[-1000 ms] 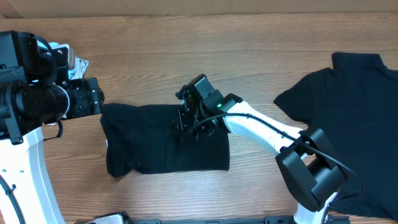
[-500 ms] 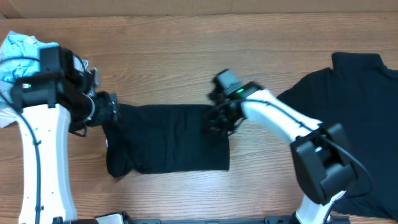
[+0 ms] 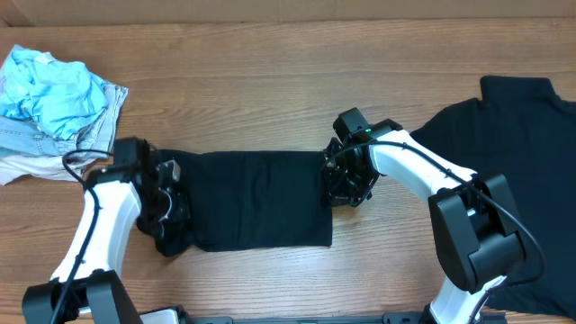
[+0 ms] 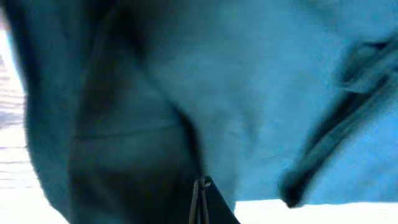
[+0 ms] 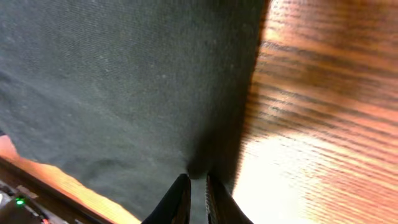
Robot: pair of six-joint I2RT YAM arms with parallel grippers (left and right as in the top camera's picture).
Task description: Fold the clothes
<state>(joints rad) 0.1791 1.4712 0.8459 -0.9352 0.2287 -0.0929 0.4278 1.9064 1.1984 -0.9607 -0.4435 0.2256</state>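
The jaws of the right gripper [image 5: 196,180] are drawn almost together, and they are at the right-hand edge of the folded T-shirt [image 3: 256,202], not gripping it. A dark ridge of cloth is seen beneath the narrow gap, with bare wood just beside it. The jaws of the left gripper [image 4: 200,190] are seen pressed together at their tips. The left wrist view is blurred and filled with cloth, so whether fabric is caught between them cannot be told. From overhead, that gripper is found at the left end of the same shirt, where the cloth is bunched.

The folded T-shirt is laid in the middle of the desk [image 3: 270,90] as a wide, flat rectangle between the two arms, with no sleeve or collar shown. It is judged partly folded: the sleeves seem to be tucked in, while a last fold across its width may yet be needed.

A second T-shirt [image 3: 513,171] is spread open at the right side of the desk, well apart from the first, and no fold is seen in it. A heap of pale blue clothes [image 3: 54,90] is piled unfolded at the far left. Most of the task is judged to be left.
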